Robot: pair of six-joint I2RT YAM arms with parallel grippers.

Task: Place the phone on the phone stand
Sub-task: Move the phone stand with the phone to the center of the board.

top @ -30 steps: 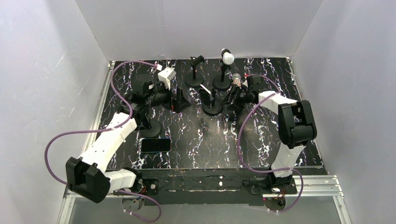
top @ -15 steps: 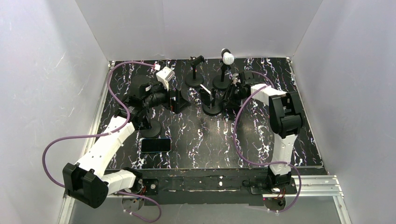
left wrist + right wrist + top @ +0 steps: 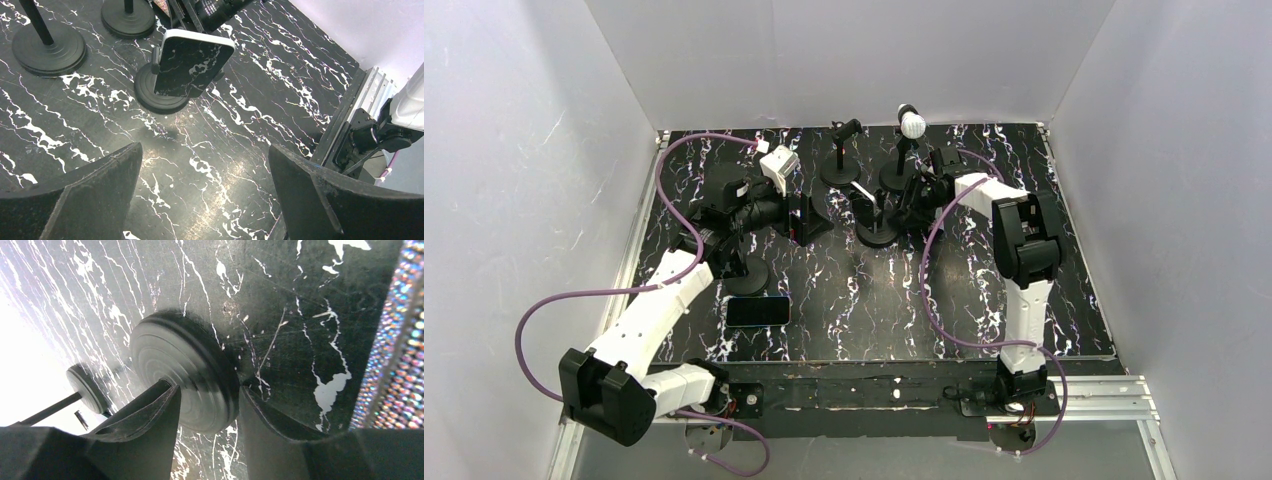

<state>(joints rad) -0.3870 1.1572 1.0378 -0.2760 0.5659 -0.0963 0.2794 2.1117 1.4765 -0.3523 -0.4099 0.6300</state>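
Note:
A dark phone (image 3: 759, 311) lies flat on the table near the left arm. A second phone with a white rim (image 3: 192, 62) leans on a round-based stand (image 3: 160, 97) in the middle of the table, and shows in the top view (image 3: 871, 208). My left gripper (image 3: 802, 215) is open and empty just left of that stand, and its fingers (image 3: 85, 195) frame bare table. My right gripper (image 3: 912, 205) is low on the stand's right side. Its jaws are apart with the rim of a round stand base (image 3: 185, 377) between them.
Two more black stands are at the back, one plain (image 3: 839, 150) and one topped with a white ball (image 3: 910, 124). Another round base (image 3: 746, 272) sits beside the left arm. A glittery strip (image 3: 395, 340) fills the right edge of the right wrist view.
My right arm has swung left and its gripper has moved closer to the middle stand. My left gripper has barely moved. Both phones stayed put.

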